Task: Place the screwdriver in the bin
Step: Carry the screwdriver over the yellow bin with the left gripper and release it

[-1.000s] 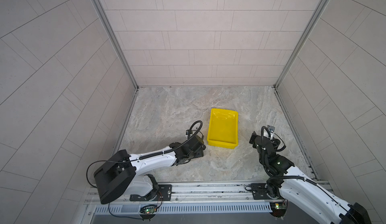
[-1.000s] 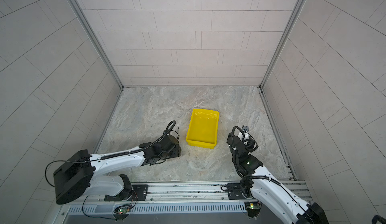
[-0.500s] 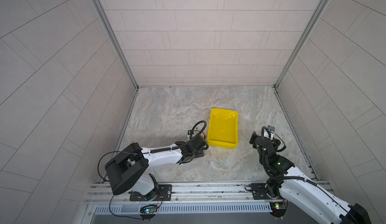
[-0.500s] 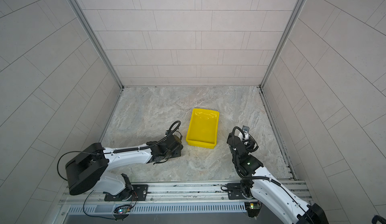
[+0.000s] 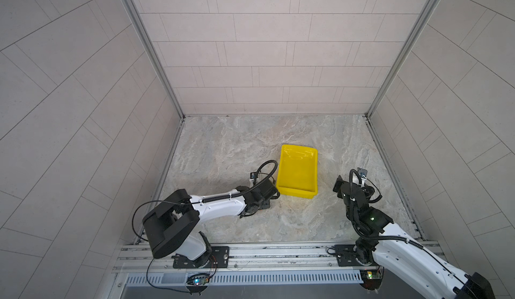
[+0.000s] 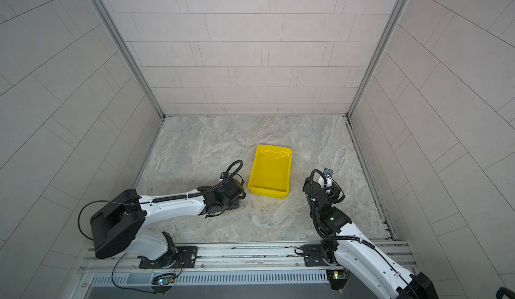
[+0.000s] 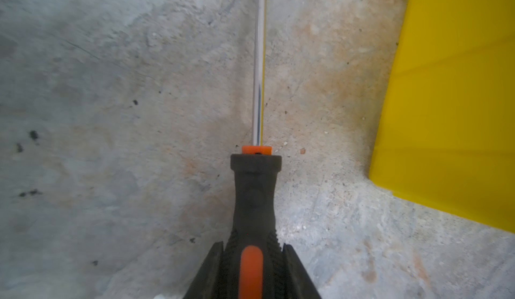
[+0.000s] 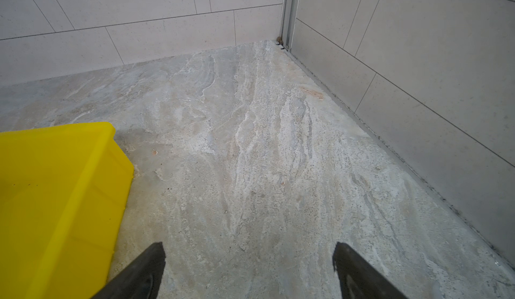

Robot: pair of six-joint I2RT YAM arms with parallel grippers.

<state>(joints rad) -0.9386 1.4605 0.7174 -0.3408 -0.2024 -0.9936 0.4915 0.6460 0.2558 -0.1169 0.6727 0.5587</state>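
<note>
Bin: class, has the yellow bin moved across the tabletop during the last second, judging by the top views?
No. The bin sits where it did, with its near wall at the same gap from the front rail.

1. Pale tiled walls close me in on three sides: a back wall (image 5: 264,46), a left wall (image 5: 69,102) and a right wall (image 5: 459,102).
2. Thin dark joints divide the long tiles.
3. Metal corner posts (image 5: 147,42) run down where the walls meet.
4. The floor (image 5: 237,144) beneath me is mottled grey-beige stone with rusty stains.
5. An aluminium rail (image 5: 278,253) borders its near edge.
6. The light is soft and even.
</note>
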